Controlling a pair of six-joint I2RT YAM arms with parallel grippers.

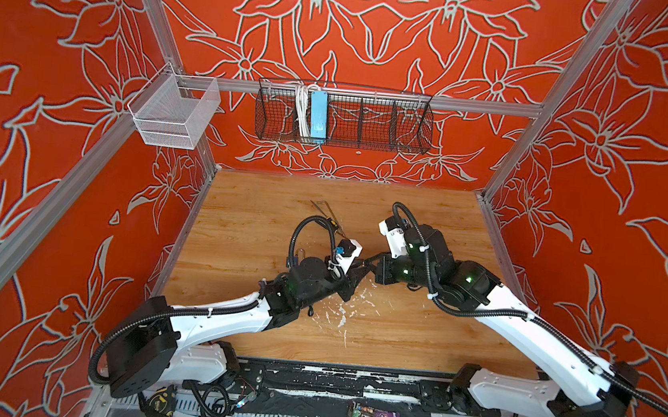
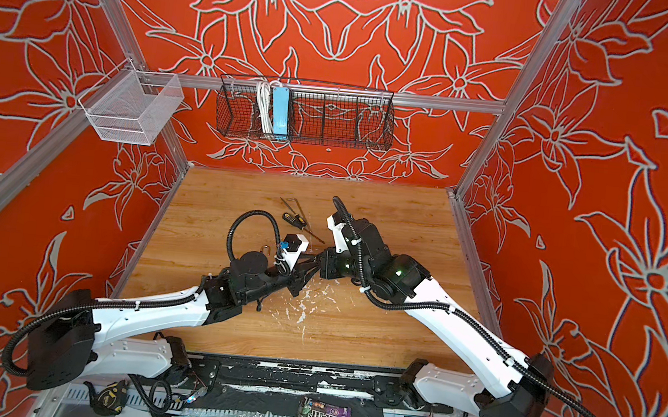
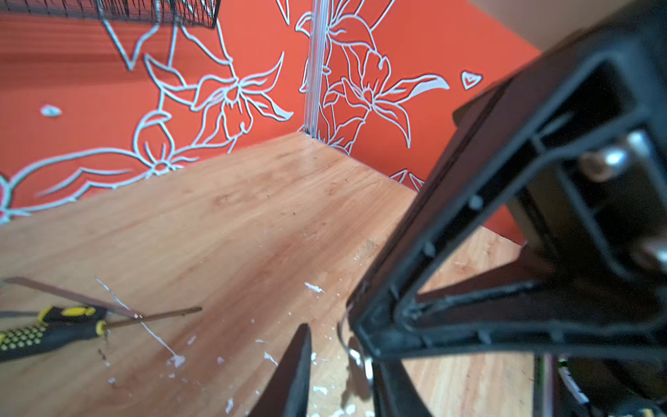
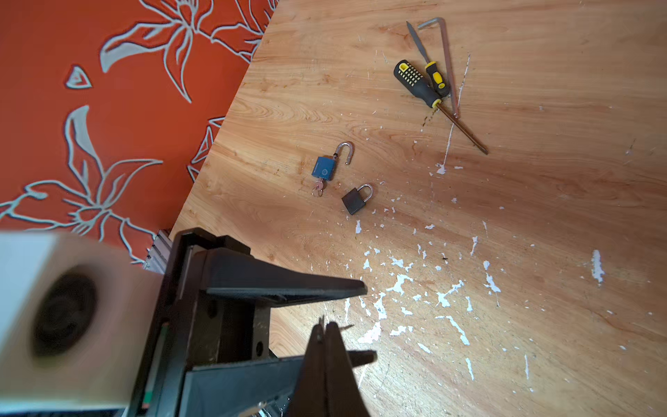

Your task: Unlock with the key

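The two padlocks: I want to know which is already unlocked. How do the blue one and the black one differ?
The blue padlock is open at the top; the black padlock is closed. The blue one has a key at its base; the black one shows none. Both lie flat on the table, apart.

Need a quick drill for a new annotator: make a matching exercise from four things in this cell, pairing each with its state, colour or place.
Things:
1. blue padlock
2. black padlock
3. screwdriver
4. power strip

Descriptions:
A. shackle shut
B. in the wire basket on the back wall
C. shackle swung open
D. yellow-and-black handle

Pairs: 1-C, 2-A, 3-D, 4-B
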